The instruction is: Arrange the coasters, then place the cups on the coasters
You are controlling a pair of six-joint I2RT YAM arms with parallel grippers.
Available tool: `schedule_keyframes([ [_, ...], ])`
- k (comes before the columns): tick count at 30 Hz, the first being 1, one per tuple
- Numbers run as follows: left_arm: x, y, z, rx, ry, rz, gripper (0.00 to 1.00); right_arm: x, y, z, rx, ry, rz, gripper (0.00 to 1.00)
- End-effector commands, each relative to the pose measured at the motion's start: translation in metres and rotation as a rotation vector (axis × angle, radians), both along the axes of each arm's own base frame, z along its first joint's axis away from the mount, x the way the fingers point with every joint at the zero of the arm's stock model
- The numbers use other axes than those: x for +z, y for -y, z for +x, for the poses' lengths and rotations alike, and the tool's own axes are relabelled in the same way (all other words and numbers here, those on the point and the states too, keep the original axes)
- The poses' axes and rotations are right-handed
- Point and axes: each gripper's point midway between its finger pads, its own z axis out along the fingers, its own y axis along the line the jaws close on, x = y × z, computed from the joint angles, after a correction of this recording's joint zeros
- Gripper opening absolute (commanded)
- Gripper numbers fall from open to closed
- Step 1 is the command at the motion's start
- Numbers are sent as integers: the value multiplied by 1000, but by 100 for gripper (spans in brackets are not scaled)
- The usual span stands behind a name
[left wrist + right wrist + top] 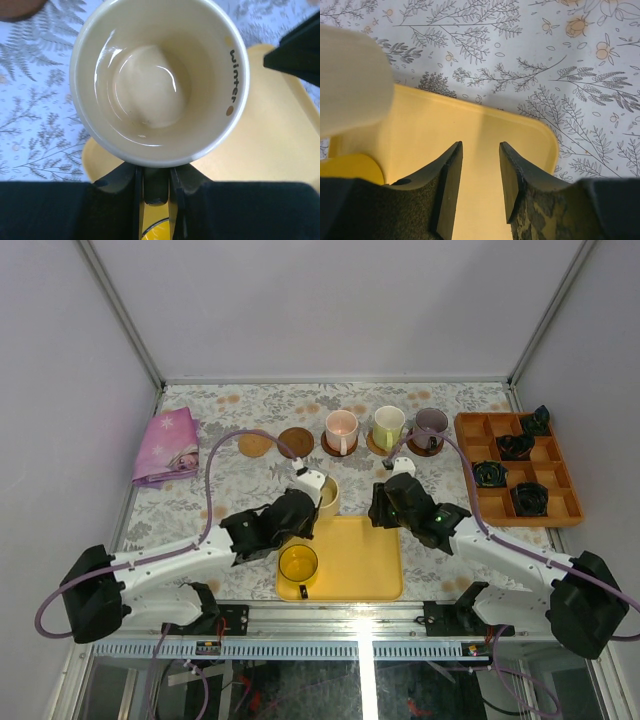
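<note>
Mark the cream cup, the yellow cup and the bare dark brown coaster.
cream cup [150,100], left wrist view, inner bottom.
yellow cup [298,563], top external view, inside floor.
bare dark brown coaster [295,441], top external view, centre of top face.

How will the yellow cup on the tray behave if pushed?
Yellow cup looks rigid and glossy: probably slides on the smooth tray rather than tips. Its handle sticks out toward the near edge, so an off-centre push likely spins it.

Word "winter" in black lettering, on the inner rim of the cream cup [150,95], between two tan dots
</note>
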Motion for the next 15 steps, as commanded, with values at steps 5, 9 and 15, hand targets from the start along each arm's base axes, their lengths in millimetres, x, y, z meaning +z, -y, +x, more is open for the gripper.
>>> schedule_keyframes([
  [5, 61, -33, 79, 301, 215, -201, 11, -2, 15, 7, -68, 47, -38, 41],
  [9, 58, -57, 115, 370, 216, -207, 11, -2, 18, 11, -73, 65, -61, 41],
  [15, 43, -72, 167, 414, 195, -154, 11, 9, 20, 20, -90, 118, -71, 40],
])
